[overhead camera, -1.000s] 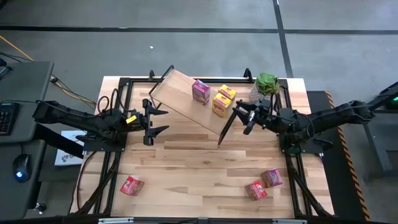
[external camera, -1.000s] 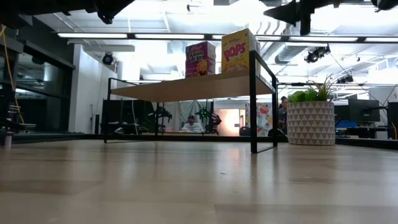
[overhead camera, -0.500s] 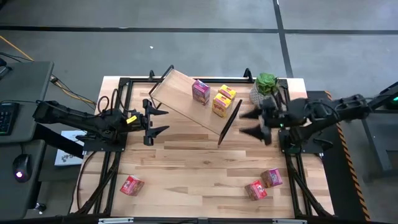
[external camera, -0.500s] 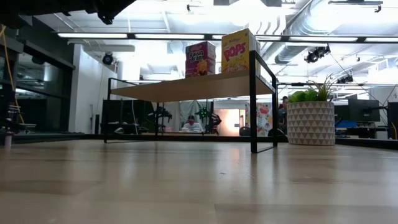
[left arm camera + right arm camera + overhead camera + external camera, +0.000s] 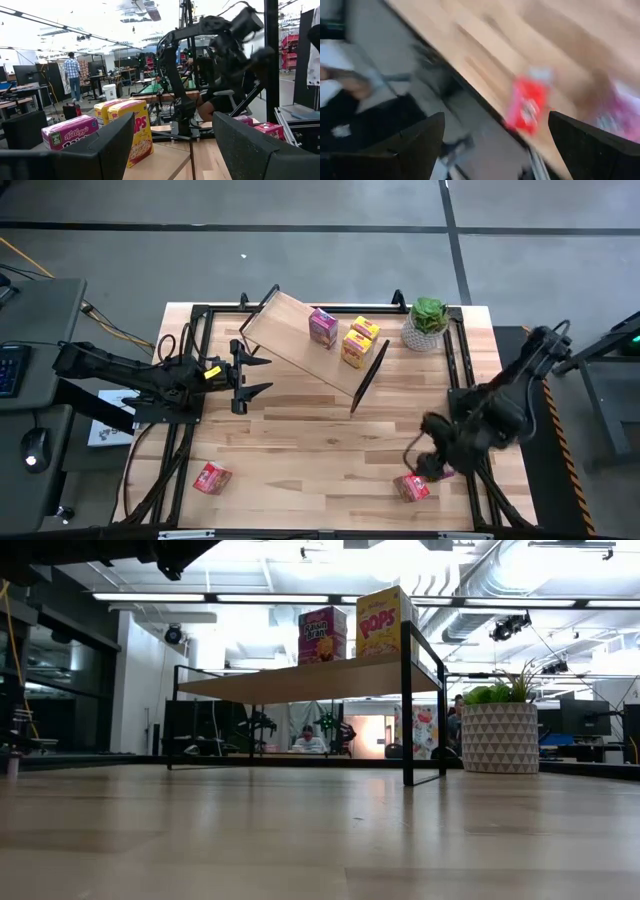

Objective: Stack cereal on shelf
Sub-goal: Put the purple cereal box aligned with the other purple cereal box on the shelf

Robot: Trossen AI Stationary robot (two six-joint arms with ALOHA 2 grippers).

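Table [image 5: 300,440] middle open; shelf [image 5: 290,335] and plant [image 5: 427,320] block far side, boxes [image 5: 412,486] near front edge.

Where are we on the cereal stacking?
Three boxes stand on the shelf: a pink box and two yellow boxes. The open right gripper hangs over two boxes near the front-right edge, holding nothing. The red box at front left remains.

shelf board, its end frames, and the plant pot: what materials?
Shelf board: light wood, matte, faint grain showing. End frames: thin black bars, probably painted metal. Plant pot: white with a triangle pattern, likely ceramic or plastic; cannot tell which.
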